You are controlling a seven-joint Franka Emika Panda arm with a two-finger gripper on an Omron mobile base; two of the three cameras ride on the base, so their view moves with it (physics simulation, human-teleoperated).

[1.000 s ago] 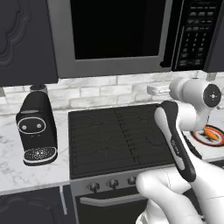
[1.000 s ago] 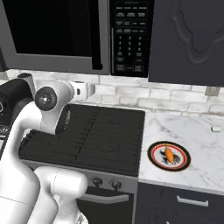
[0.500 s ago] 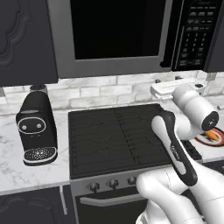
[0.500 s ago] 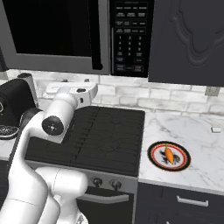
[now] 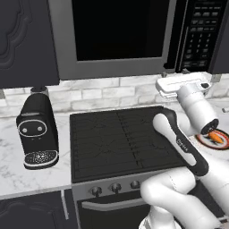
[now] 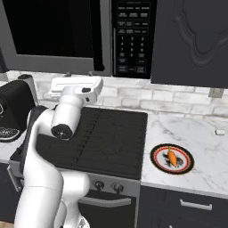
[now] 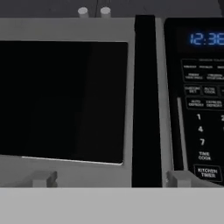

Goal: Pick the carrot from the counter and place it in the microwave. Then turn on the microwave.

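The carrot (image 6: pixel 171 156) (image 5: pixel 215 137) lies on a round red-rimmed plate (image 6: pixel 156 160) on the white marble counter (image 6: pixel 202 133), right of the stove. The microwave (image 5: pixel 120 36) (image 6: pixel 58 31) hangs above the stove with its dark glass door (image 7: pixel 65 100) shut. Its black button panel (image 7: pixel 201 113) is on the right and shows a lit blue clock. My gripper (image 6: pixel 79 75) (image 5: pixel 182 80) (image 7: pixel 111 179) is raised just below and in front of the microwave. It faces the door's right edge and stands open and empty, far from the carrot.
A black ridged stovetop (image 5: pixel 120 138) (image 6: pixel 102 138) lies under the arm. A black coffee machine (image 5: pixel 38 129) (image 6: pixel 13 111) stands on the counter at the left. Dark cabinets (image 6: pixel 191 40) flank the microwave. A small white object (image 6: pixel 219 132) lies on the counter's far right.
The hand has risen from over the stovetop and turned to face the microwave front. The jaws stayed open. The carrot and plate have not moved.
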